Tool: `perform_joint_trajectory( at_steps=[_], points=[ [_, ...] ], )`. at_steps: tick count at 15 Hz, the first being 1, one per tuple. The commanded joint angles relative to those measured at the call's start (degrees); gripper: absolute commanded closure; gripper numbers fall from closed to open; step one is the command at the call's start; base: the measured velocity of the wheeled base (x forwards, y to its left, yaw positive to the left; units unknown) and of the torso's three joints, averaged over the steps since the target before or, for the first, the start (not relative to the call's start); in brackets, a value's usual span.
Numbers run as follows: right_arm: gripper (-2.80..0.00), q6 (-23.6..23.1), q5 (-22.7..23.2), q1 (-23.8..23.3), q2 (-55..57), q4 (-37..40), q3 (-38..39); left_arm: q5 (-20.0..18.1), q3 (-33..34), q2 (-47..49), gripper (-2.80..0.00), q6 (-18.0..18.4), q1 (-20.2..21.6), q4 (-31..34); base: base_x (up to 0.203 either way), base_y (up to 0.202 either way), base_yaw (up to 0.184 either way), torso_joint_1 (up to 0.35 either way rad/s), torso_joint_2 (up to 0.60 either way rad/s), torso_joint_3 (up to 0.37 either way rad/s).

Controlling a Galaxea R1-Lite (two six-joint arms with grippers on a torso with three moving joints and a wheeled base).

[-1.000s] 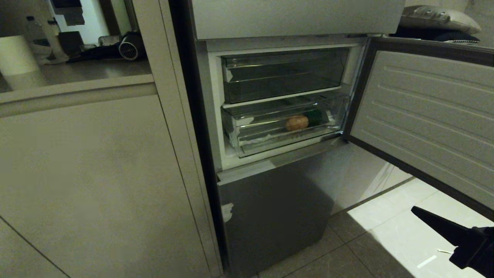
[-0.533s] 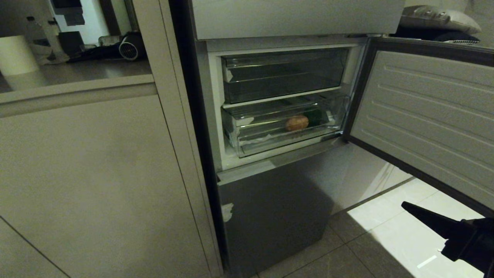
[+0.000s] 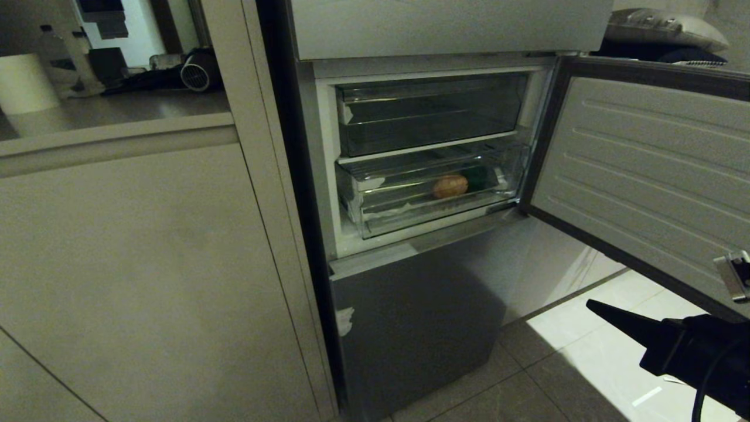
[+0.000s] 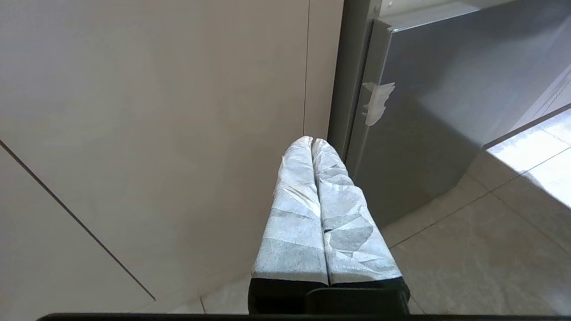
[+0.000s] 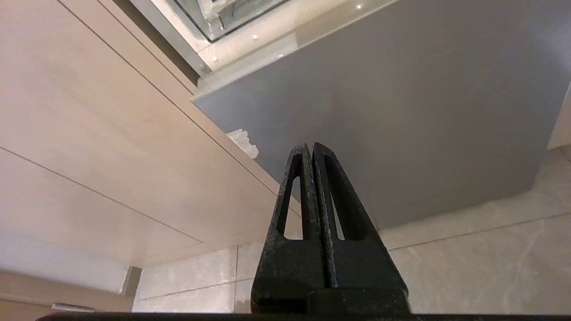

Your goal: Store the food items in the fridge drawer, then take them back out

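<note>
The fridge stands with its middle door swung open to the right. Inside the open compartment are two clear bins, one above the other. The upper tray is shallower and looks dark inside. Below it sits the drawer, pulled partly out, with white sticker scraps on its front lip.

Both food items lie in the drawer, towards its right half. The orange-brown piece rests on the ribbed floor near the front. The dark-green lump sits just beside it on the right, a little further back; whether the two touch cannot be told through the plastic.

The right gripper hangs low at the lower right of the head view, over the pale floor tiles, well apart from the drawer and below the open door. Its black jaws are pressed together to a point and hold nothing; the right wrist view shows them aimed at the grey lower door of the fridge.

The left gripper is out of the head view. In its own wrist view its paper-wrapped jaws are closed tight and empty, pointing at the seam between the beige cabinet and the fridge's lower door, where a torn white scrap sticks.
</note>
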Motion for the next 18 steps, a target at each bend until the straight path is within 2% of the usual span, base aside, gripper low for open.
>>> perform_joint_trajectory(
  at_steps=[1, 6, 9, 13, 18],
  points=[
    [0.0, 0.2, 0.1, 0.0, 4.8, -0.4, -1.8, 0.0, 0.0, 0.1, 0.0, 0.0, 0.0, 0.0, 0.0, 0.0, 0.0, 0.0, 0.0, 0.0],
    [0.0, 0.0, -0.3, -0.2, 15.6, -11.4, -3.3, 0.0, 0.0, 0.1, 0.0, 0.0, 0.0, 0.0, 0.005, -0.007, 0.146, 0.004, 0.0, 0.003],
    [0.0, -0.2, -2.6, -1.6, 25.3, -17.8, -6.7, 0.0, 0.0, 0.1, 0.0, 0.0, 0.0, 0.0, 0.002, -0.005, 0.141, 0.0, 0.0, 0.0],
    [0.0, -3.1, -5.4, -2.1, 39.7, -30.0, -16.0, 0.0, 0.0, 0.1, 0.0, 0.0, 0.0, 0.0, 0.0, -0.001, 0.016, 0.001, 0.0, 0.001],
    [0.0, -4.4, -5.9, -2.7, 46.0, -32.3, -28.9, 0.0, 0.0, 0.1, 0.0, 0.0, 0.0, 0.0, 0.0, 0.0, 0.0, 0.0, 0.0, 0.0]
  ],
)
